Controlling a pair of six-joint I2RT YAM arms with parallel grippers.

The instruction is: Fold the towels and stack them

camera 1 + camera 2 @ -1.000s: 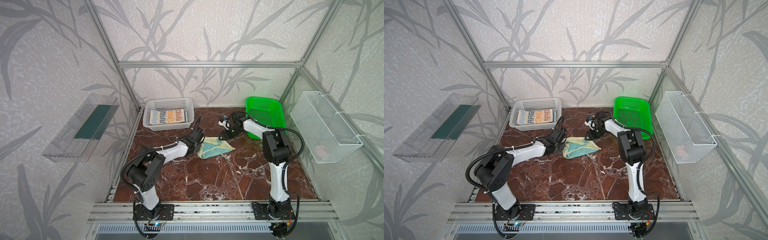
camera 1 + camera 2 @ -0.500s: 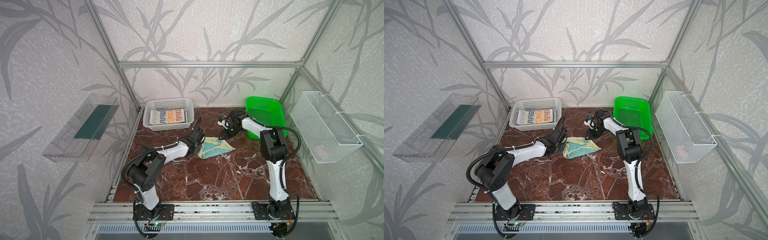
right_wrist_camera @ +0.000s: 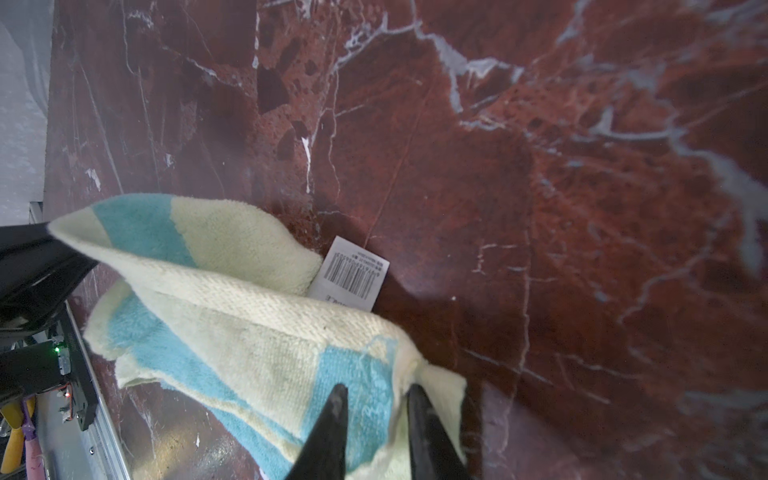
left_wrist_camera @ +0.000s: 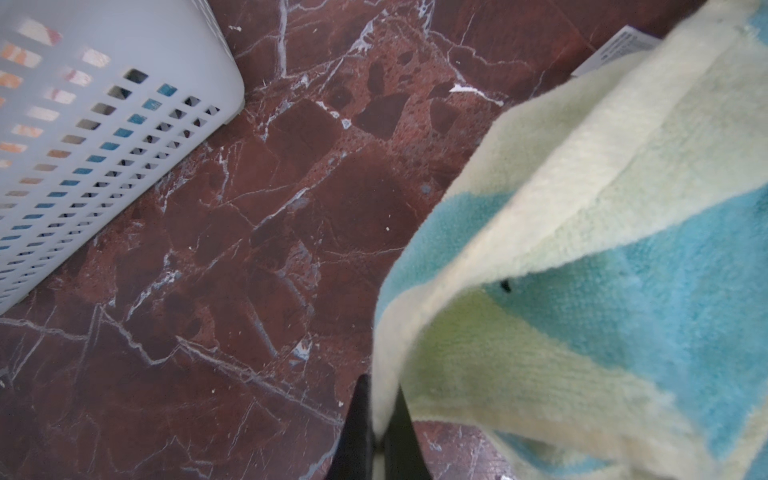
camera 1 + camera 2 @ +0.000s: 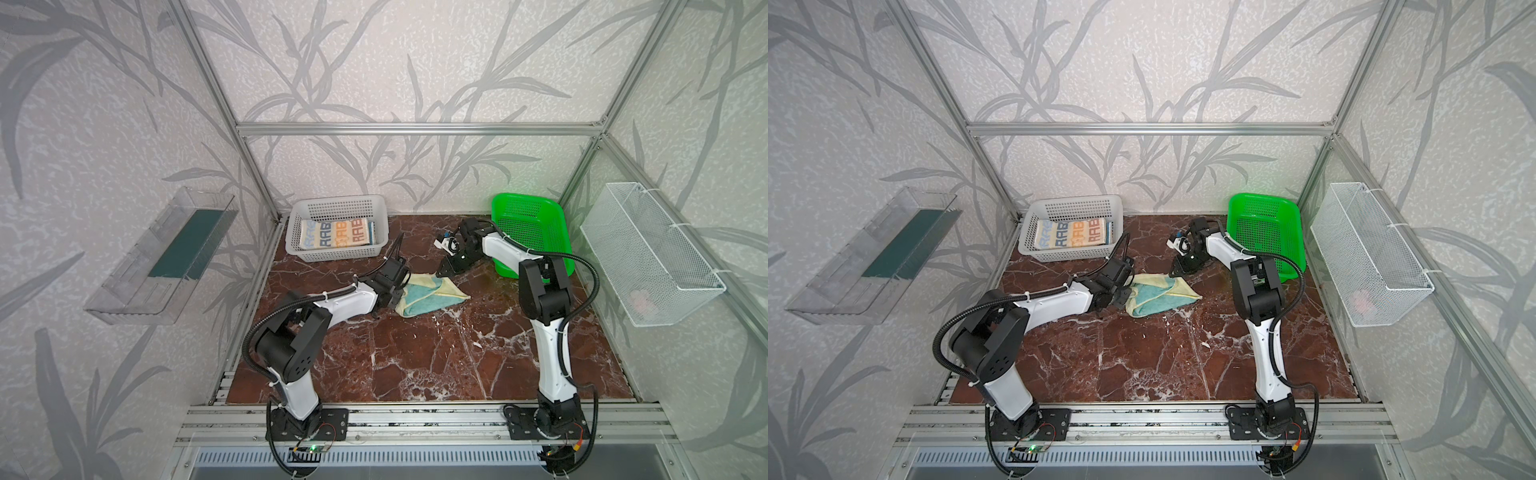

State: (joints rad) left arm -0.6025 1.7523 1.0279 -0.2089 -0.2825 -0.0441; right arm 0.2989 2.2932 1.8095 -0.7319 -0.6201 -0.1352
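Note:
A teal and pale yellow towel (image 5: 432,293) (image 5: 1163,293) lies loosely folded on the marble floor. My left gripper (image 5: 397,297) (image 5: 1127,299) is shut on its left edge; in the left wrist view the black jaws (image 4: 380,386) pinch the pale hem of the towel (image 4: 602,249). My right gripper (image 5: 441,272) (image 5: 1173,272) sits at the towel's far corner. In the right wrist view its jaws (image 3: 376,392) stand narrowly apart astride a fold of the towel (image 3: 249,332). A striped towel with "RABBIT" lettering (image 5: 336,239) (image 5: 1071,237) lies folded in the white basket (image 5: 338,199) (image 5: 1075,199).
A green basket (image 5: 528,232) (image 5: 1264,232) leans at the back right, close behind the right arm. A wire basket (image 5: 648,253) hangs on the right wall and a clear shelf (image 5: 166,253) on the left wall. A barcode label (image 3: 353,274) sticks out from under the towel.
The right gripper's jaws have narrowed around the towel's far corner and the right arm's elbow has shifted slightly left. The left gripper and the towel have stayed put.

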